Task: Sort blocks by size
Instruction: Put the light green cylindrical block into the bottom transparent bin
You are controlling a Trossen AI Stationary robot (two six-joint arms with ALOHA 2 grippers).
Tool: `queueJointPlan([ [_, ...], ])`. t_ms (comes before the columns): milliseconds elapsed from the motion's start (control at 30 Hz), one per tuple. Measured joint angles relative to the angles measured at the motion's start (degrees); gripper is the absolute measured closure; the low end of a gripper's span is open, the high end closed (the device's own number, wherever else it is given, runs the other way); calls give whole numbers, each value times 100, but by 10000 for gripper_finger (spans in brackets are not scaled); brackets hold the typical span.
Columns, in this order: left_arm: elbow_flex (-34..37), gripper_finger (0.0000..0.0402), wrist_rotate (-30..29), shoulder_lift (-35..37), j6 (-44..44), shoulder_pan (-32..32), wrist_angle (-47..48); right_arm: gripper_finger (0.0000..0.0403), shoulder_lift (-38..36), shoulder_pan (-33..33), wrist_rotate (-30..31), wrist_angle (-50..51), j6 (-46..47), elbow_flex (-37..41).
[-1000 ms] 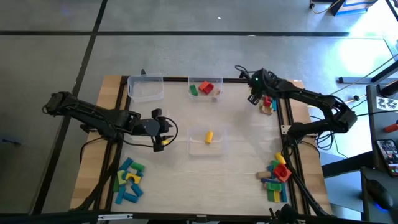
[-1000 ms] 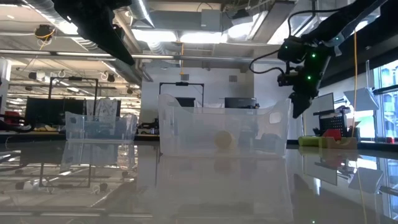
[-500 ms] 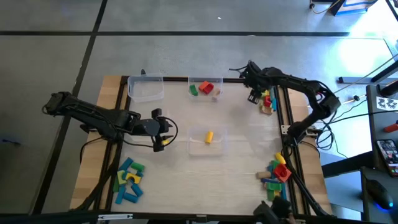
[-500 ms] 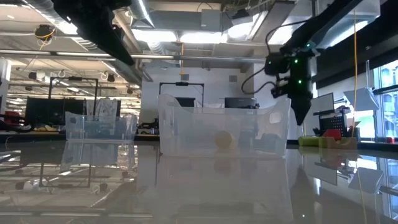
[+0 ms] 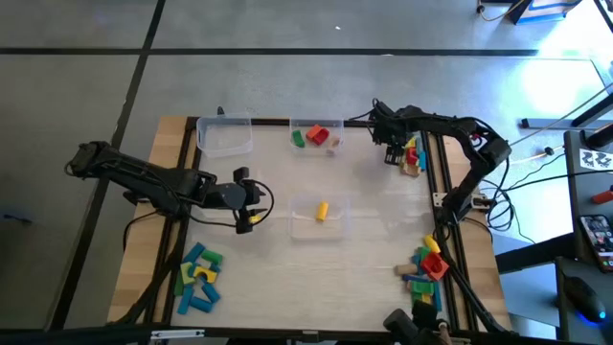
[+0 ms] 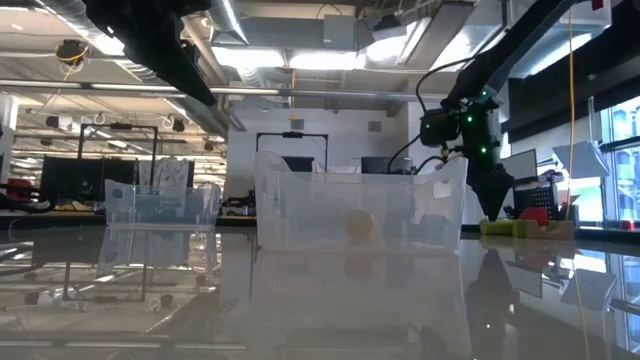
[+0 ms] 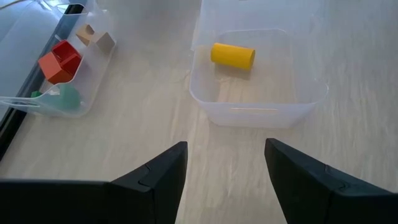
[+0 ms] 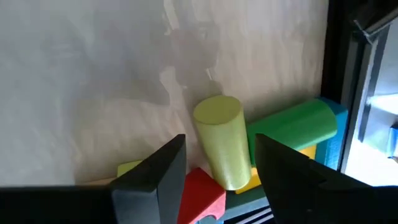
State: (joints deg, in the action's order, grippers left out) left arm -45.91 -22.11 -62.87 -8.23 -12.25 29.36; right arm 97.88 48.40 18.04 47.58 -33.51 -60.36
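The blocks lie in several groups, and I take the middle tub [image 5: 319,218] as my landmark. It holds a single yellow cylinder [image 7: 232,55], lying on its side. Beyond it, at the far edge of the counter [image 5: 364,259], a second tub [image 5: 316,136] holds a red block [image 7: 59,61], a green one and a couple of pale ones. Left of that one stands a third tub [image 5: 224,135], which looks empty to me. Loose piles remain: a blue, green and yellow heap [image 5: 198,278] near the front left corner, a mixed heap [image 5: 426,273] at the front right, and a small cluster [image 5: 412,156] at the far right edge.

My right hand [image 5: 393,146] is over that far right cluster. Through its wrist camera I see its fingers spread, nothing between them yet, lined up on either side of a yellow-green cylinder [image 8: 222,140] that rests on a red block [image 8: 202,193] beside a green cylinder [image 8: 295,127]. My left hand [image 5: 251,199] waits just left of the middle tub, fingers spread wide and empty, facing it.

I judge this as the approach to a pick. Next I would lower the right hand so the fingers straddle the yellow-green cylinder, close on it without nudging its neighbours, then carry it to the tub matching its size, probably the middle one.
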Motion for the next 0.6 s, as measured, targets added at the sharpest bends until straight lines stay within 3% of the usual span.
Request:
queueJointPlan([
  [400, -1, 192, -1, 2, 13, 2, 1, 216, 521, 0, 261, -203, -300, 0],
  [600, 0, 192, -2, 0, 13, 2, 0, 263, 617, -7, 236, -204, -576, -7],
])
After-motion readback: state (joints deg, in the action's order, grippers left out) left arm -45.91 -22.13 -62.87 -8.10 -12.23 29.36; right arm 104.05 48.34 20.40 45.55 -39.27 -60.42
